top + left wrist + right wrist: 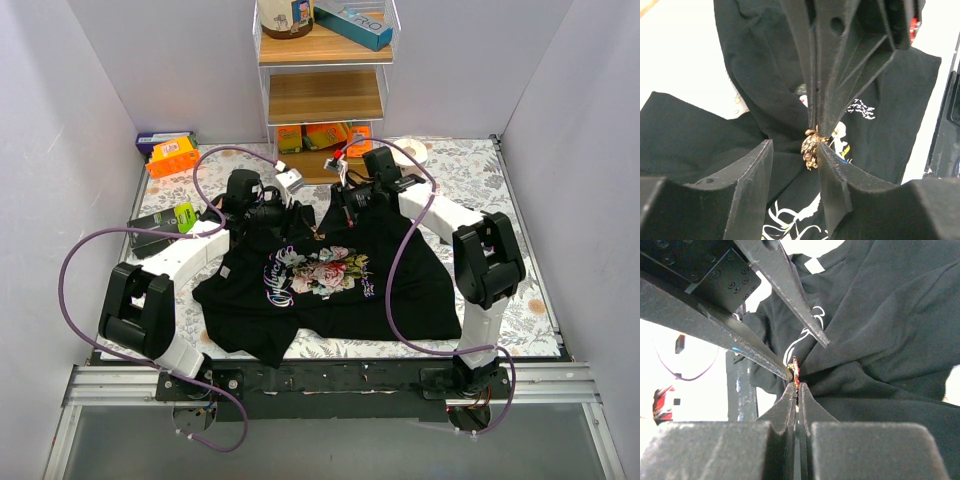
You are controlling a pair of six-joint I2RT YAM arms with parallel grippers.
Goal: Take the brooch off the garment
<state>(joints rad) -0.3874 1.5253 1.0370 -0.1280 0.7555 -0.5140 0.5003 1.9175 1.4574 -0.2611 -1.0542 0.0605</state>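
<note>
Pinching the brooch in the air above the garment, right gripper is clamped tight; left gripper gapes around it, holding nothing, so a pull may lose the brooch

Top external camera looked down from above the near edge of the bench toward its far edge. Both wrist cameras sat close, facing each other across the brooch.
</note>
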